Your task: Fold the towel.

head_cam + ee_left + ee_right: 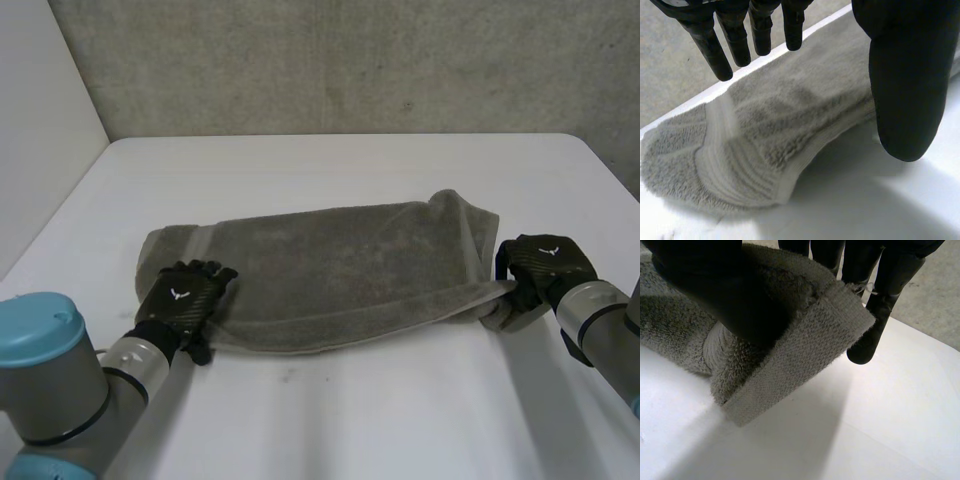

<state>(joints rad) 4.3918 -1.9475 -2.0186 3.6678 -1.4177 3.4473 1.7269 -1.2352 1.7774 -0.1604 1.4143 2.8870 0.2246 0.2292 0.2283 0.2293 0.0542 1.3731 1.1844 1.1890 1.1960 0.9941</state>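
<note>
The towel lies across the middle of the table as a long grey band, its long side running from my left hand to my right hand. It looks thick, soft and limp: light enough to lift by its corners, but I judge it will sag in the middle and slip its layers unless both ends are carried together. The woven hem at each short end is flatter and firmer than the pile, so that is where I would take hold. My right hand is at the right end, near corner, with the thumb pressing the hem against the fingers behind it, a firm pinch that lifts the corner off the table. My left hand lies palm down over the left near corner, fingers straight and relaxed above the pile, thumb just beside the edge, gripping nothing.
</note>
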